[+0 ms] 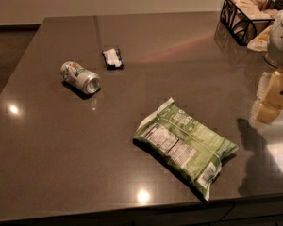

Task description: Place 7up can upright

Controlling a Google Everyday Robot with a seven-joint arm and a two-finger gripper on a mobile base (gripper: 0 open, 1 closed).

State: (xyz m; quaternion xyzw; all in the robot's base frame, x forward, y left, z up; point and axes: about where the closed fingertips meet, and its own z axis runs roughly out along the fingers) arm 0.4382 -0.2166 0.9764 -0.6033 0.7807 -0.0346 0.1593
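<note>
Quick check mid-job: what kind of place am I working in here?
Probably an office kitchenette or break room: a dark stone-look counter holds a 7up can on its side, a green snack bag and a wire basket of packets. The hand sits at the right edge.

The 7up can lies on its side at the left of the worktop. A small dark packet is near it. My gripper is at the right edge, well apart from the can. A green snack bag lies flat between them.
</note>
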